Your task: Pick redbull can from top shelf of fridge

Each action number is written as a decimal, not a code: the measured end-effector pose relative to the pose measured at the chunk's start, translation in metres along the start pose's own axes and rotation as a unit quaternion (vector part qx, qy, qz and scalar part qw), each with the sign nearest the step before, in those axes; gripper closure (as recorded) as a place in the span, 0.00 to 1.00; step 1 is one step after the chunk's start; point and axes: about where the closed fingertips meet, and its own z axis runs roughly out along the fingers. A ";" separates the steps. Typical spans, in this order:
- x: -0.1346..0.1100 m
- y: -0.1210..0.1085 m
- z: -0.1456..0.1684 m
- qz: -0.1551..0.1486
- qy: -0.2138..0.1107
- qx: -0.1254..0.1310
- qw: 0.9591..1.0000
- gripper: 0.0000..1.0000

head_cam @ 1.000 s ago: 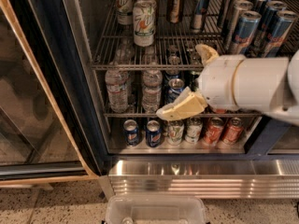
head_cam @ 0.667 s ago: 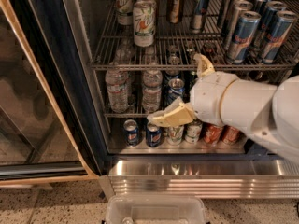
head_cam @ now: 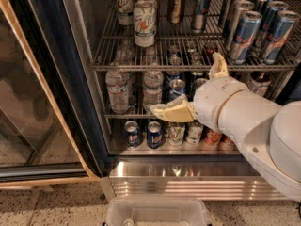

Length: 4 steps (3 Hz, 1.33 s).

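The gripper (head_cam: 184,82) hangs in front of the fridge's (head_cam: 70,79) middle rack, its two fingers spread wide apart, one pointing left over the bottles and one pointing up at the front rail of the top shelf (head_cam: 141,67); it has hold of nothing. At far left the glass door (head_cam: 28,102) stands open. On the top shelf, a white-and-green can (head_cam: 144,18) stands near the front left, with a brown can (head_cam: 176,4) farther back. Below it, two water bottles (head_cam: 117,91) stand on the middle rack. The redbull can (head_cam: 243,36) stands upright at the front right of the top shelf, just right of the upper finger and apart from it, among similar blue-and-silver cans. On the floor sits a clear plastic bin (head_cam: 157,213).
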 end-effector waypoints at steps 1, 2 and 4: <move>0.000 0.000 0.000 0.000 0.000 0.000 1.000 0.00; -0.003 -0.005 0.010 0.010 -0.016 0.016 1.000 0.00; 0.012 -0.044 0.018 0.045 -0.068 0.116 0.990 0.00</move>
